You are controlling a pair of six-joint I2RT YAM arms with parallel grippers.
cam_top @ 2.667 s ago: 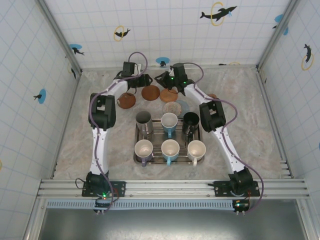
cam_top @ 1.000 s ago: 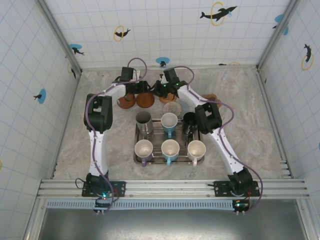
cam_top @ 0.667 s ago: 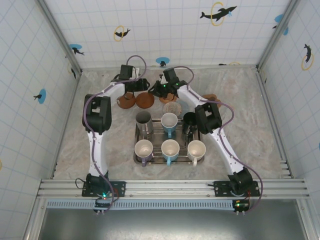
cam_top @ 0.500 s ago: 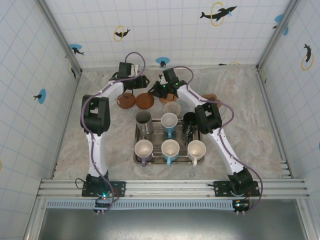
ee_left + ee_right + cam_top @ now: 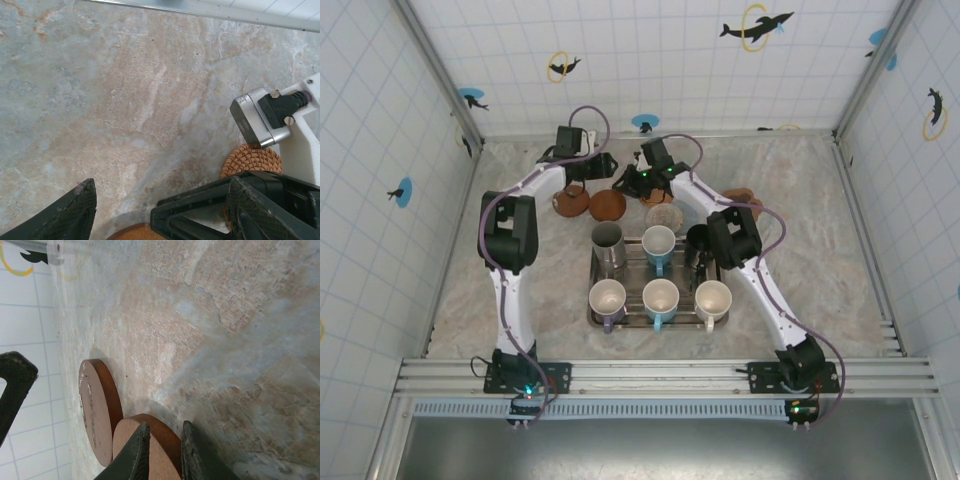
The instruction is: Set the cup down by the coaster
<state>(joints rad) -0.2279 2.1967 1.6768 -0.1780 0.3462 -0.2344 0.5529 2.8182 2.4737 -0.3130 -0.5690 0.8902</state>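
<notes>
Nearest, the cups are all standing in the metal tray (image 5: 592, 285): a near row of three mugs (image 5: 661, 298), then a steel cup (image 5: 608, 240), a blue mug (image 5: 658, 243) and a black mug (image 5: 699, 240) behind them. Just beyond the tray's far edge a woven coaster (image 5: 665, 215) is lying flat, and to its left two brown coasters (image 5: 607, 203) (image 5: 572, 203) are resting side by side on the table. Farther back, the right gripper (image 5: 640, 180) is reaching in from the right; in its wrist view the right gripper (image 5: 165, 429) is pinching the rim of a round wooden coaster (image 5: 127, 437) between nearly closed jaws, with another brown disc (image 5: 97, 410) just beside it. Farthest, the left gripper (image 5: 594, 165) is hovering over bare stone, its jaws spread wide and holding nothing (image 5: 150, 200).
</notes>
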